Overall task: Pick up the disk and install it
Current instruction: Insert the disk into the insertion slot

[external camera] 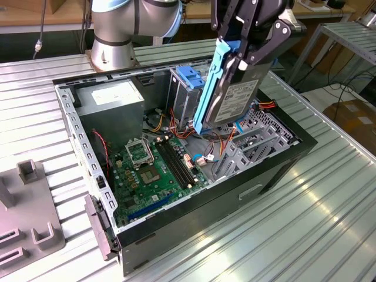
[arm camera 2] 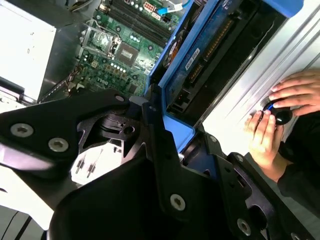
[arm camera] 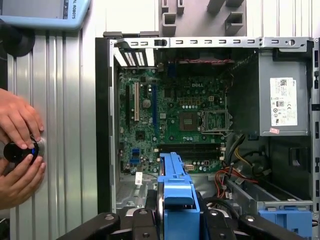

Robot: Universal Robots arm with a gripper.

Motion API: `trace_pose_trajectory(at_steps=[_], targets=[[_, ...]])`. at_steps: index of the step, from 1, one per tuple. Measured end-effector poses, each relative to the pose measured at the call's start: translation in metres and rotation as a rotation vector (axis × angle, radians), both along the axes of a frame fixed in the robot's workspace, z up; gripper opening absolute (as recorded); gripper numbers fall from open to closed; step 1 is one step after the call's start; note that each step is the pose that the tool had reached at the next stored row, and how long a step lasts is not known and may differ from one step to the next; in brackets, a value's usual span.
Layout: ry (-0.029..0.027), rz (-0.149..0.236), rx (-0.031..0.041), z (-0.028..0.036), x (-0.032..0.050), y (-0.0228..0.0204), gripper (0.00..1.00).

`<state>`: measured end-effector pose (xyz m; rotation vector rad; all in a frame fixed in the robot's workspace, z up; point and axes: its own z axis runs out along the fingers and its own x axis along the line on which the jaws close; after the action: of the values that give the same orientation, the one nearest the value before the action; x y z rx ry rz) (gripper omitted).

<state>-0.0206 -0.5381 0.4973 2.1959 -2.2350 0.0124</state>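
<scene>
Disk (external camera: 236, 97): off the table, held in the air over the open computer case (external camera: 276, 170). Not installed.

Scene, large to small:
- Ribbed metal table (external camera: 282, 235) carries the case, which lies with its side panel off. A grey fixture (external camera: 32, 217) sits on the table at the exterior view's left.
- Inside the case: power supply (external camera: 111, 97), green motherboard (external camera: 155, 170), grey drive cage (external camera: 183, 97) with a blue bracket (external camera: 189, 75) on top, and red and orange cables near the cage.
- The disk stands steeply tilted, almost on edge. Its white label faces the exterior view's right and one blue rail faces the cage. Its lower end hangs just beside the cage, over the cables.
- Gripper (external camera: 244, 50): fingers pinch the disk's upper end across its blue rails. In the second wrist view the disk (arm camera 2: 215, 55) runs away from the black fingers toward the upper right.
- A person's hands (arm camera: 20, 145) rest on a small black knob (arm camera: 17, 152) on the table beside the case.

Progress (judgement): pick-up done. Insertion not done, since the disk sits in no bay. Cannot tell whether its lower end touches the cables or the cage, as that end is hidden behind the rail.
</scene>
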Motion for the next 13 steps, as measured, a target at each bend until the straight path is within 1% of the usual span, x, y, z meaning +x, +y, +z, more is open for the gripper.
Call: trace_pose_trajectory(at_steps=[2,6,13], targets=[[0.0001,0.000,-0.0001,-0.0001,0.0022,0.0000,0.37],[0.0000,0.000,-0.0001,-0.0001,0.0033,0.0000,0.37],[0.0001,0.000,-0.0001,-0.0001,0.0035,0.0000,0.37]])
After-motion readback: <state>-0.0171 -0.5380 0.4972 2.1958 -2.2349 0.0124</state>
